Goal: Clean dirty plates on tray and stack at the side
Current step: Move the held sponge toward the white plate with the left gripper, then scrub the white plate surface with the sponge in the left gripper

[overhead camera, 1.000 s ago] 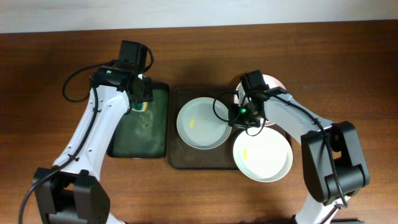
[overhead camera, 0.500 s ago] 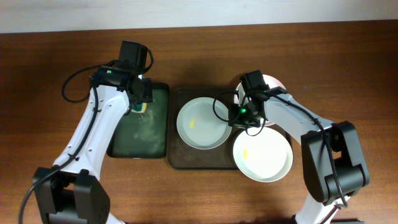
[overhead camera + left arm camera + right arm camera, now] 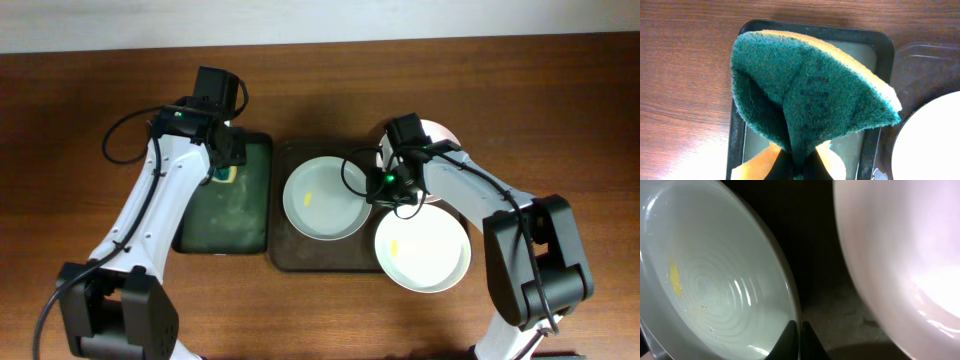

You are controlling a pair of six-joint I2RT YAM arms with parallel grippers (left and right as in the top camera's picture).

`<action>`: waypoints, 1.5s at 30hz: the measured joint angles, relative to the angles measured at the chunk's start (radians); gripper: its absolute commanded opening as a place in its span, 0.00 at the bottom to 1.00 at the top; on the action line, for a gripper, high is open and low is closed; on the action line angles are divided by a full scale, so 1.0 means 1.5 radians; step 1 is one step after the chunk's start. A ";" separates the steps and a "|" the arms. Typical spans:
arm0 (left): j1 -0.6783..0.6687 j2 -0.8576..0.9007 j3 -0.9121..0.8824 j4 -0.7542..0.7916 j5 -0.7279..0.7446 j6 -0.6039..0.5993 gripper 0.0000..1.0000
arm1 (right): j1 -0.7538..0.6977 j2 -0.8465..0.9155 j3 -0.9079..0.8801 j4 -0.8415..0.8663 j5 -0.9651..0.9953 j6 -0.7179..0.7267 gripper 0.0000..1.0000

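The brown tray (image 3: 290, 250) holds a white plate (image 3: 325, 198) with a yellow smear. My right gripper (image 3: 378, 193) is shut on that plate's right rim; in the right wrist view the fingers (image 3: 796, 330) pinch the rim of the plate (image 3: 715, 275). A second smeared plate (image 3: 422, 248) overlaps the tray's front right corner. A third, pinkish-white plate (image 3: 437, 133) lies at the back right, partly under my right arm, and shows in the right wrist view (image 3: 900, 255). My left gripper (image 3: 222, 163) is shut on a green and yellow sponge (image 3: 810, 95), folded between its fingers (image 3: 802, 167).
A narrow dark green, black-rimmed tray (image 3: 225, 215) lies left of the brown tray, under the sponge; its rim shows in the left wrist view (image 3: 885, 55). Bare wooden table (image 3: 560, 90) lies all around both trays.
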 measured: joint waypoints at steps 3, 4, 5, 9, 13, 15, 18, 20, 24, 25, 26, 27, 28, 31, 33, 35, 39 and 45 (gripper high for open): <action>0.000 0.004 0.000 -0.003 0.000 0.000 0.00 | 0.004 0.000 0.000 -0.001 0.007 0.000 0.04; 0.000 0.007 0.000 -0.003 0.000 0.000 0.00 | 0.005 0.000 0.000 -0.001 0.007 0.000 0.04; 0.000 0.010 0.000 -0.003 0.000 0.000 0.00 | 0.005 0.000 0.000 -0.001 0.009 0.000 0.04; 0.000 0.027 0.001 -0.012 0.001 0.000 0.00 | 0.005 0.000 0.000 -0.002 0.012 0.000 0.04; 0.000 0.060 0.042 -0.073 0.009 0.000 0.00 | 0.005 0.000 0.000 -0.002 0.013 0.000 0.04; 0.000 0.078 0.080 -0.113 0.013 0.000 0.00 | 0.005 0.000 0.000 -0.003 0.014 0.000 0.04; 0.000 0.104 0.152 -0.170 0.044 0.001 0.00 | 0.005 0.000 0.000 -0.003 0.014 -0.001 0.04; 0.000 0.113 0.177 -0.177 0.087 0.003 0.00 | 0.005 0.000 0.000 -0.008 0.014 0.000 0.04; -0.008 0.138 0.182 -0.172 0.170 0.003 0.00 | 0.005 0.000 0.000 -0.016 0.014 -0.001 0.04; -0.012 0.148 0.182 -0.168 0.182 0.003 0.00 | 0.005 0.000 0.000 -0.016 0.014 0.000 0.04; -0.017 0.155 0.182 -0.163 0.188 0.003 0.00 | 0.005 0.000 0.000 -0.016 0.013 0.000 0.04; -0.026 0.166 0.182 -0.153 0.196 0.003 0.00 | 0.005 0.000 0.000 -0.016 0.012 0.000 0.04; -0.036 0.174 0.182 -0.145 0.201 0.003 0.00 | 0.005 0.000 0.000 -0.016 0.011 -0.001 0.04; -0.071 0.196 0.182 -0.124 0.211 0.000 0.00 | 0.005 0.000 0.000 -0.016 0.009 0.000 0.04; -0.095 0.208 0.182 -0.105 0.211 -0.003 0.00 | 0.005 0.000 0.000 -0.015 0.009 -0.001 0.04; -0.121 0.224 0.182 -0.097 0.210 -0.010 0.00 | 0.005 0.000 0.000 -0.015 0.008 0.000 0.04; -0.149 0.256 0.182 -0.096 0.203 -0.020 0.00 | 0.005 0.000 0.000 -0.015 0.007 0.000 0.04; -0.167 0.294 0.182 -0.092 0.186 -0.037 0.00 | 0.005 0.000 0.000 -0.015 0.006 0.000 0.04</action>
